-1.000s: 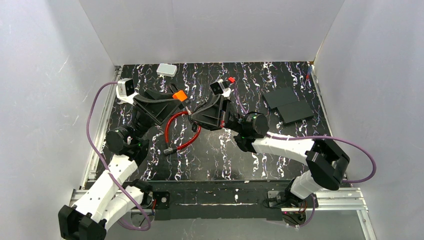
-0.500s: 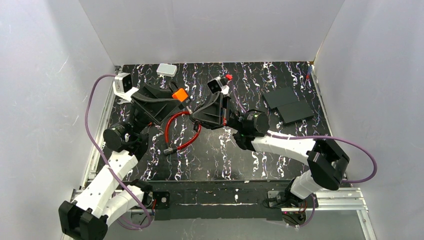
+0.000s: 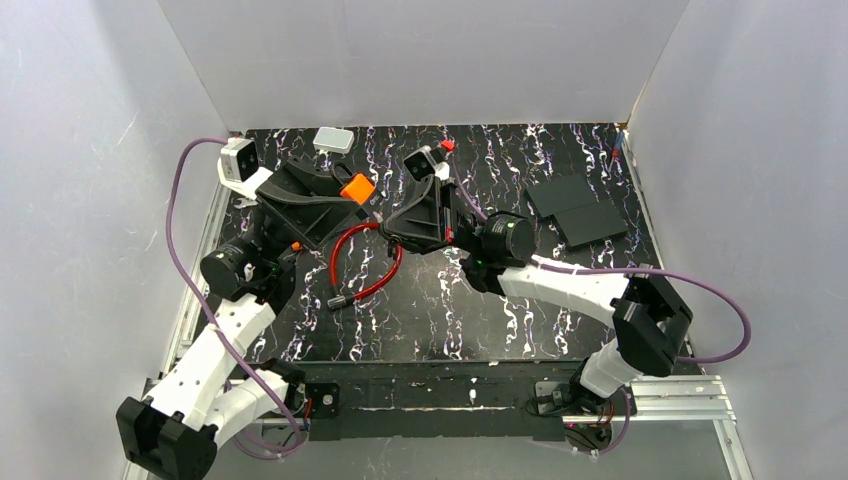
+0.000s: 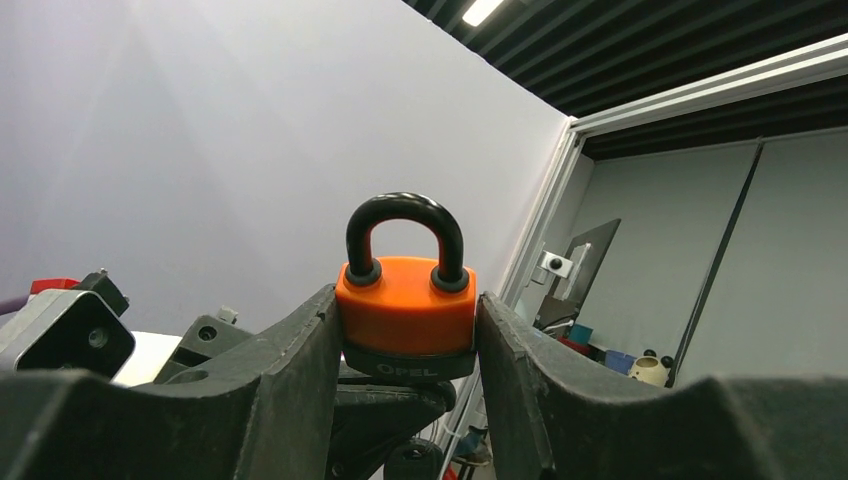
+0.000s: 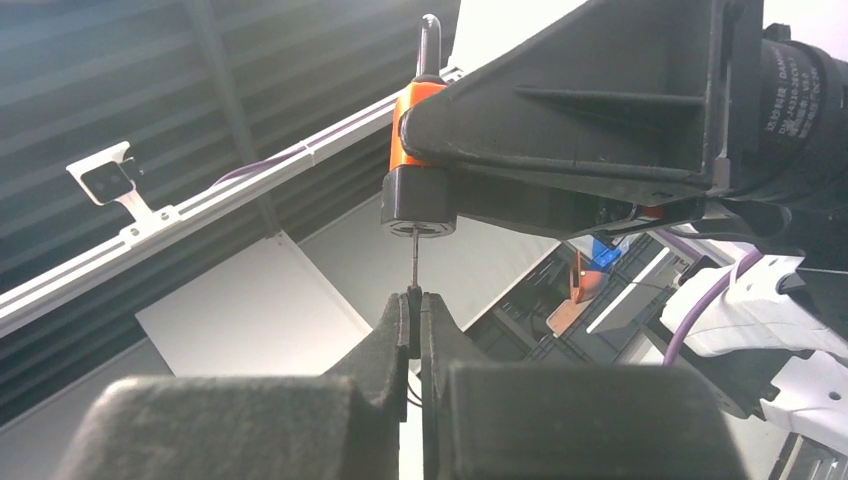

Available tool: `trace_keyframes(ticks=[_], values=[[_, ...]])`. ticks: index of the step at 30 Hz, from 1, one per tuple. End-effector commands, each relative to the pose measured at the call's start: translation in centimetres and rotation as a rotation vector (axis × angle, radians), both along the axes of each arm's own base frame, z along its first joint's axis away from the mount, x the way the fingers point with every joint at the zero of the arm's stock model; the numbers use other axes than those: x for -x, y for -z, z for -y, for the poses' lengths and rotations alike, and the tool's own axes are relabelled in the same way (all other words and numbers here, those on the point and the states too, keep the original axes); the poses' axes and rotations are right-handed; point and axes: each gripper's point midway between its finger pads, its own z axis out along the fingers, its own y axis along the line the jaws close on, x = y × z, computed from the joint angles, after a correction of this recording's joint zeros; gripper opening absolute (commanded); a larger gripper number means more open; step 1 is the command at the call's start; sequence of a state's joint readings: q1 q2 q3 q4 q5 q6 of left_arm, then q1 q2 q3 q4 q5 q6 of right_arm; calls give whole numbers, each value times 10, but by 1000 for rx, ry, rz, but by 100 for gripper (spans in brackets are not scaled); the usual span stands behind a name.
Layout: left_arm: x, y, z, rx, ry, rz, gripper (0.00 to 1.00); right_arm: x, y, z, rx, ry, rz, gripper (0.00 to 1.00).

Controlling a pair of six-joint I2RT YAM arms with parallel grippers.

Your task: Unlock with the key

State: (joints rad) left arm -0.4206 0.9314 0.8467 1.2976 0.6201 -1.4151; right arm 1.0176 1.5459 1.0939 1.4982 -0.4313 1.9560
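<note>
Key [image 5: 414, 258]: only the thin blade showed. Its tip was in the keyway on the bottom face of the orange-and-black padlock [image 5: 419, 190], and the head was hidden inside the grip.

Right fingers [image 5: 442, 340] were pressed almost together on the key. Left fingers [image 4: 300, 350] were clamped on both flanks of the padlock body.

Progress: key presented and apparently part-way in, with a length of blade exposed. The shackle [image 4: 405, 232] sat in both sockets, so the padlock was judged locked. Full insertion and the turn remained.

Pose: both arms reached forward and inward, raised off the desk [image 3: 450, 320]. They met tip to tip above the red cable loop [image 3: 362, 262].
</note>
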Motion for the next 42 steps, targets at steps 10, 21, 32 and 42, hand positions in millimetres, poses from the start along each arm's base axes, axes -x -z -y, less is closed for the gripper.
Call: trace_keyframes(ticks=[10,21,32,42], values=[[36,3,5,-84,81,162,0,21,-56,58,-238,93,120,1],[37,6,5,-88,98,144,0,16,-58,51,-224,107,115,1],[29,17,9,-95,97,112,0,-10,-54,41,-190,150,-24,1],[27,24,11,-108,104,92,0,-3,-59,31,-149,208,89,1]])
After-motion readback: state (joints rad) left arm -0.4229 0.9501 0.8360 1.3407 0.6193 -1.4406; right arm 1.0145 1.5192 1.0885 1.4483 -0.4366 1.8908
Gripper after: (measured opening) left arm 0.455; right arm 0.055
